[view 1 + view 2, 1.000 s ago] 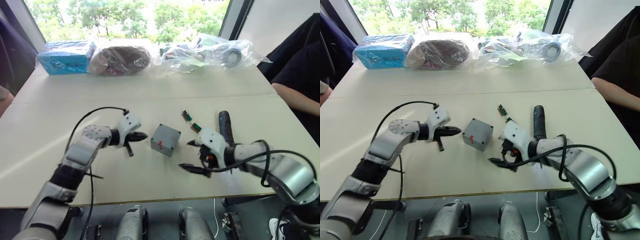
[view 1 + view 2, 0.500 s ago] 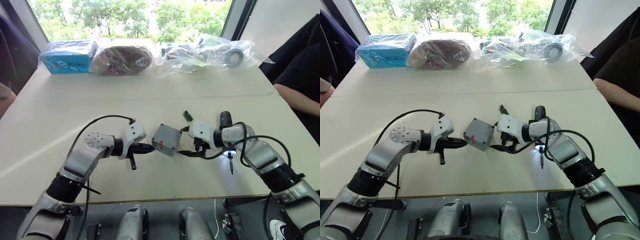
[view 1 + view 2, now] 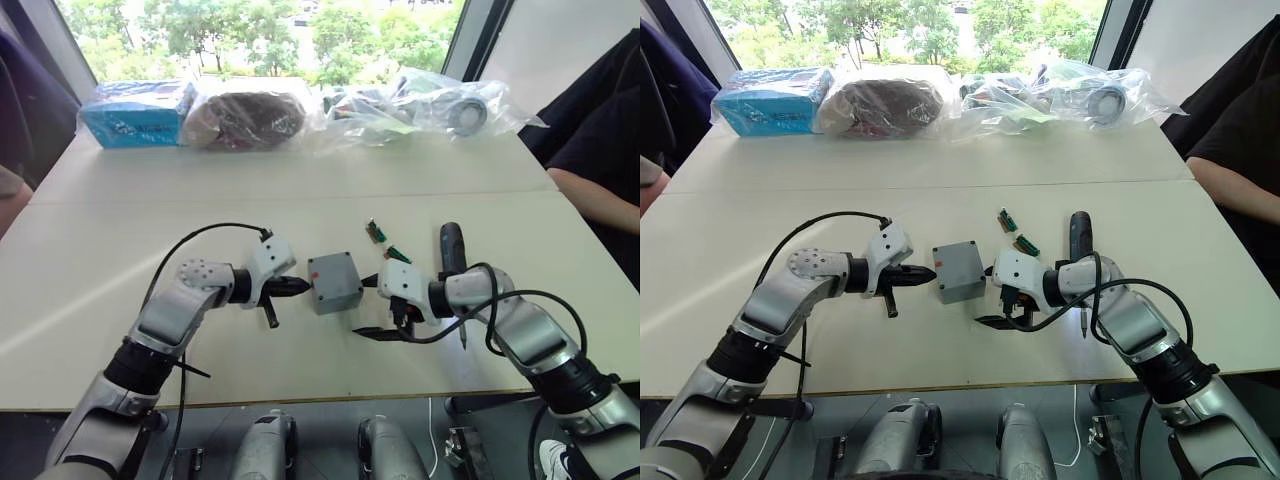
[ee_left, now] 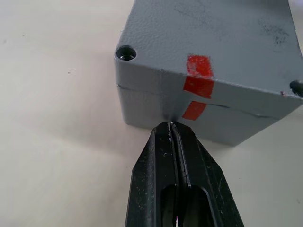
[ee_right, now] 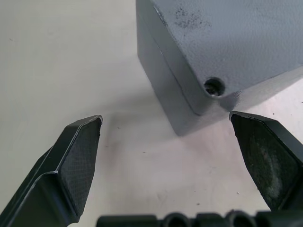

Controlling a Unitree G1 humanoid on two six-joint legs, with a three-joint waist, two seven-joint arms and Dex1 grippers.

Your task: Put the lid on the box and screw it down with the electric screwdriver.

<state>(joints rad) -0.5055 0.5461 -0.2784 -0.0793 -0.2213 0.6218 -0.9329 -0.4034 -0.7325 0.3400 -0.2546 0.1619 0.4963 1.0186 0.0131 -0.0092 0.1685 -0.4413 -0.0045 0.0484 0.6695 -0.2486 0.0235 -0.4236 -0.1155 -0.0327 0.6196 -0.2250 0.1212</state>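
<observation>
**Closed fingers right up against the grey box**

The left gripper has its two black fingers pressed together, tips touching the side wall of the small square grey plastic box. The flat grey plastic lid sits on top, seam visible. Red tape patches cross that seam. A corner screw hole shows on the lid.

Lid sits on box, mid-table. Left gripper touching box's left side, right gripper just right. Electric screwdriver further right.
</observation>
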